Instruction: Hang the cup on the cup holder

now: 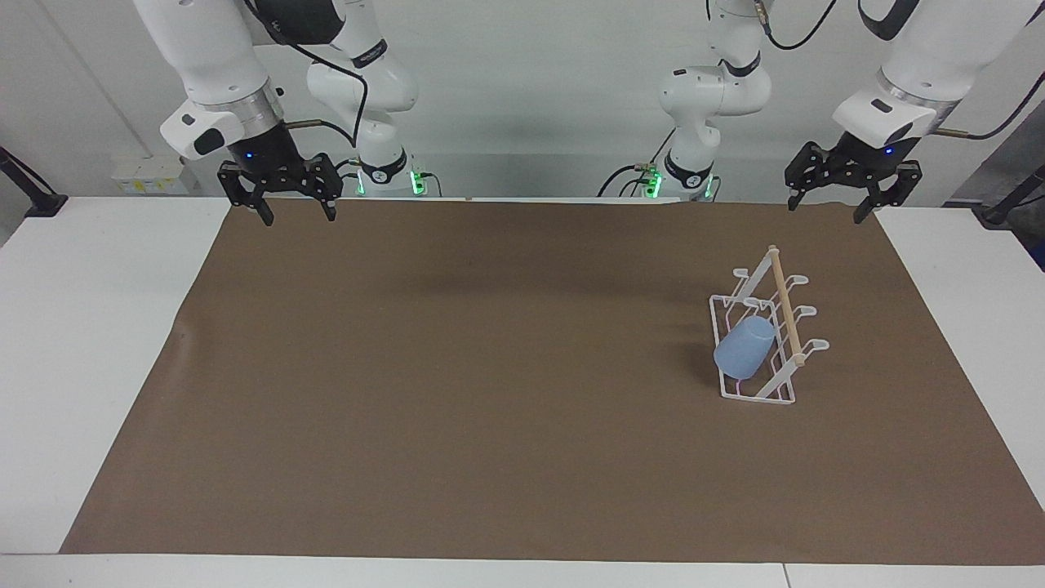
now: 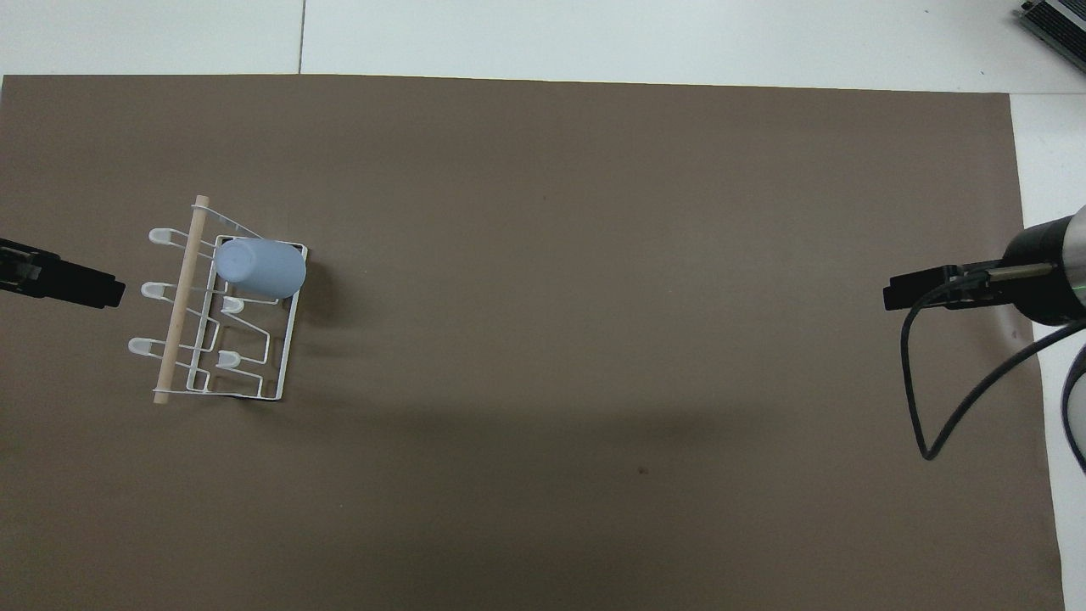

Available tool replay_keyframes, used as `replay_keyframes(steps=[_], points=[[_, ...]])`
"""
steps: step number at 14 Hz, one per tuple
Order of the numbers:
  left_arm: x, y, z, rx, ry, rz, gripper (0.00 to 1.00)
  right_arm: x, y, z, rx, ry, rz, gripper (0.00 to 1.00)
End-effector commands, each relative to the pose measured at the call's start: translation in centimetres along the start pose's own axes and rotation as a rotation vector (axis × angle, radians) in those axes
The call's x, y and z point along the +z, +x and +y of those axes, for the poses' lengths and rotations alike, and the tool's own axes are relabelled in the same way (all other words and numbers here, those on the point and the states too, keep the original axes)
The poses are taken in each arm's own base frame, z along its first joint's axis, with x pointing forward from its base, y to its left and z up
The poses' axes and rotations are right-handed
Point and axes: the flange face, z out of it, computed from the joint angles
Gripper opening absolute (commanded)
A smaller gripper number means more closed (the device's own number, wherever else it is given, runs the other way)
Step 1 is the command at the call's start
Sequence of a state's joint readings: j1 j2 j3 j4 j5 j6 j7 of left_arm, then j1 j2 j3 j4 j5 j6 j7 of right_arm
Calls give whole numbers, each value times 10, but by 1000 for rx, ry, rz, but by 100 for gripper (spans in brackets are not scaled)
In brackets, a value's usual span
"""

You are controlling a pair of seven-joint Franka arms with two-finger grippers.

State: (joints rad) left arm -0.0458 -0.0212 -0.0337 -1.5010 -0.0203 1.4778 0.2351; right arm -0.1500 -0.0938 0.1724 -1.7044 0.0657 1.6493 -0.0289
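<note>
The light-blue cup (image 1: 744, 347) hangs mouth-down and tilted on a prong of the white wire cup holder (image 1: 755, 398), toward the left arm's end of the table. The overhead view shows the cup (image 2: 260, 267) on the prong of the holder (image 2: 280, 356) farthest from the robots, on the side facing the table's middle. My left gripper (image 1: 826, 208) is open and empty, raised over the mat at the left arm's end, apart from the holder. My right gripper (image 1: 298, 216) is open and empty, waiting over the mat at the right arm's end.
A brown mat (image 1: 490, 367) covers most of the white table (image 1: 82, 327). The holder's wooden rod (image 1: 785, 306) runs along its top, with several bare prongs on both sides. A black cable (image 2: 925, 399) loops beside the right arm.
</note>
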Motion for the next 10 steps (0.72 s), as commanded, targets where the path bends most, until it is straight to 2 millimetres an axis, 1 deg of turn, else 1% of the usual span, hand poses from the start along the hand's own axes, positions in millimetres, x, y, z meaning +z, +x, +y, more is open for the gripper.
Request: replay_keyframes(steps=[1,2,4,7,10], points=[[-5,5,-7,-14,-13,-12,100,-1,-6,4,-15,-14,2,100],[-6,2,-19,-37,-17,-12,100,-1,-6,4,-15,-14,2,100],[-6,0,-20,-40,-21,-19,100,-1,-6,3,-17,-14,2,100],[-14,-7,-22,-46,-19,-3,100,-1,-6,4,-15,-14,1,100],[-18,-15,-30,-71,-18,-2,100,-1,-6,4,-15,-14,1,100]])
